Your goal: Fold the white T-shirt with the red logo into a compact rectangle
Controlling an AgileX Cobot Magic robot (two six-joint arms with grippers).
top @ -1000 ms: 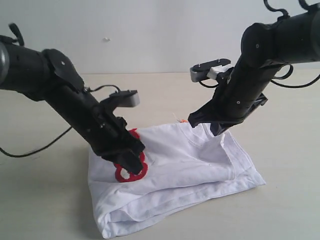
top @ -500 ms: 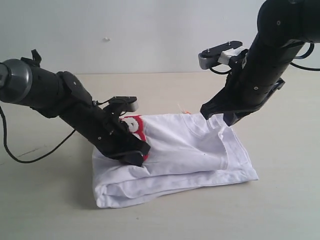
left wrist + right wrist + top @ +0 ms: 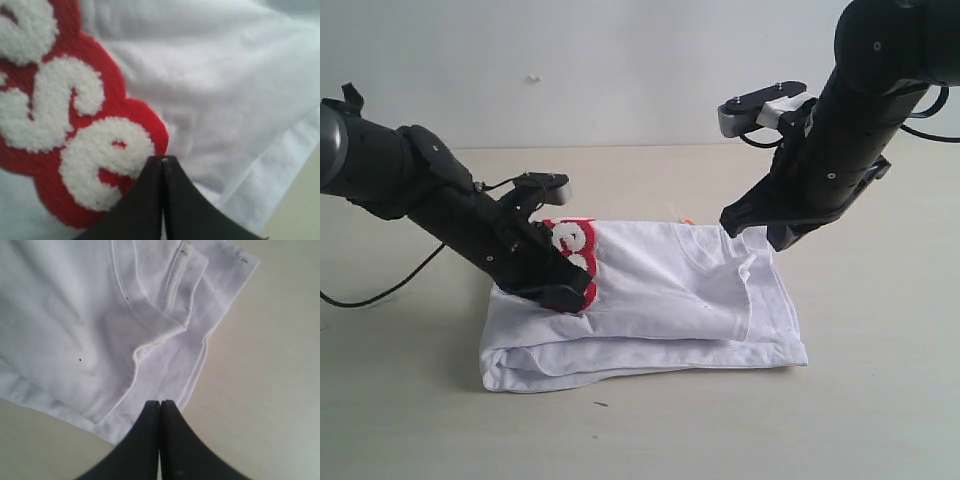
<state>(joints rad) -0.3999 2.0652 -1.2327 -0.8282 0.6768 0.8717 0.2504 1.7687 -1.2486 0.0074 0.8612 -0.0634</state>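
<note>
The white T-shirt (image 3: 670, 300) lies folded into a thick, roughly rectangular stack on the table. Its red logo (image 3: 574, 250) with fuzzy white letters shows at the stack's top left and fills much of the left wrist view (image 3: 75, 125). My left gripper (image 3: 570, 296) is shut with nothing in it, its tip pressed onto the cloth at the logo's end (image 3: 163, 159). Above the shirt's far right edge hovers my right gripper (image 3: 765, 238), shut and empty, with seams and hem (image 3: 150, 340) below its tip (image 3: 160, 402).
A beige table (image 3: 880, 400) surrounds the shirt, with a pale wall behind. A black cable (image 3: 380, 290) trails from the left arm across the table. A small orange tag (image 3: 686, 221) peeks out at the shirt's far edge.
The left gripper has slid leftward across the shirt, dragging the stack left and uncovering more of the logo. The right arm rose a second ago and is now moving.
</note>
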